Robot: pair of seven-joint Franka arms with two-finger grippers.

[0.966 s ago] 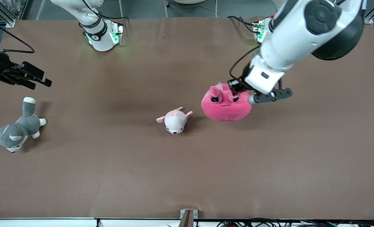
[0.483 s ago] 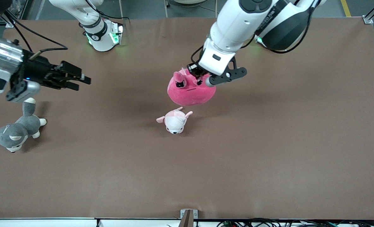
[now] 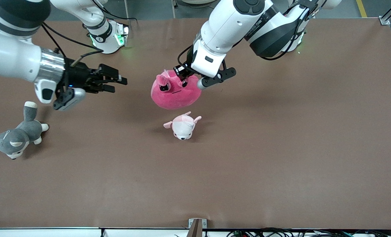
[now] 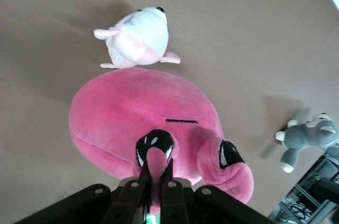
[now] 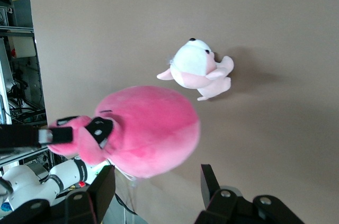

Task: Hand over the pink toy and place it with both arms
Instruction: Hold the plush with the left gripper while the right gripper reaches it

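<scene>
**Pink plush held aloft between two pincers**

At the right arm's end of the brown tabletop (image 3: 281, 148) lies a grey-and-white plush husky (image 3: 15, 136), on its side with its tail pointing toward the robots' bases. Above it and a little toward the middle hangs the right arm's black two-finger pincer (image 3: 118, 80), fingers spread wide with nothing between them; in the right wrist view the two black fingers (image 5: 103, 189) stand well apart, and the pink toy shows in the gap ahead of them, not touching either one. The pincer points across at the pink toy, with a clear stretch of bare tabletop under the space between them.

The round hot-pink plush toy with angry black eyes (image 3: 175, 92) hangs in the air over the middle of the tabletop, its face turned to the front camera. The left arm's black pincer (image 3: 185, 77) comes down on it from above and is closed tight on one of its small ears; the left wrist view shows the thin fingers (image 4: 159, 181) pinching the ear right at the black eye patch, with the rest of the body hanging below the grip.

On the tabletop just nearer to the front camera than the hanging toy lies a small pale pink-and-white plush animal (image 3: 182, 126), apart from both pincers.
</scene>
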